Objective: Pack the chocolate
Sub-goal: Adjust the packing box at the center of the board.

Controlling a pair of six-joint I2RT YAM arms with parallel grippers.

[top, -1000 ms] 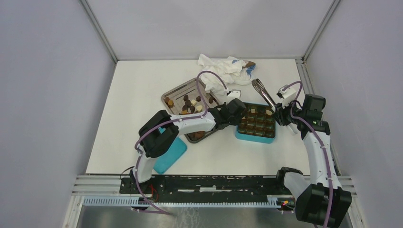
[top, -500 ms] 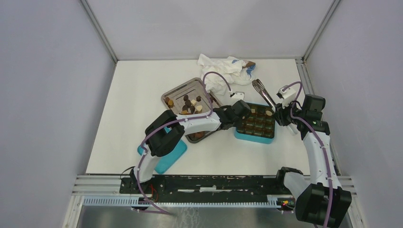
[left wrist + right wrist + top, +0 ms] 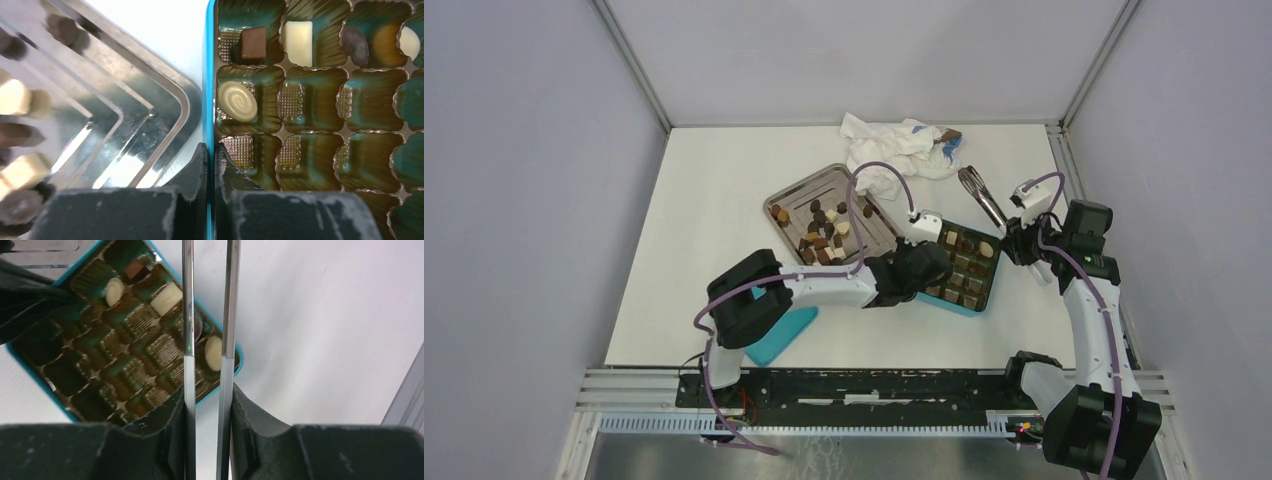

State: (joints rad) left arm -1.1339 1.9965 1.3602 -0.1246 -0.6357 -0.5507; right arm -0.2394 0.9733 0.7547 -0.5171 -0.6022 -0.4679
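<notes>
Tray (image 3: 150, 115), tongs (image 3: 188, 315) polished metal; box (image 3: 310, 145) glossy plastic; chocolate (image 3: 298, 36) matt.

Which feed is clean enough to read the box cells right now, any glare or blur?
Left wrist: the teal box is sharp inside, while the metal tray beside it is out of focus with bright reflections. Right wrist: box blurred, and the shiny tongs cross it and mask some cells. Top external: even light, chocolate too small to read.

Bite-sized chocolate pieces (image 3: 821, 241), dark brown, light brown and cream-white, lie loose around the middle of the shiny metal tray (image 3: 799, 183). A few more sit in cups along one edge of the teal box (image 3: 209, 75), like a dark brown square (image 3: 252, 42) and a cream swirly oval (image 3: 236, 100)
</notes>
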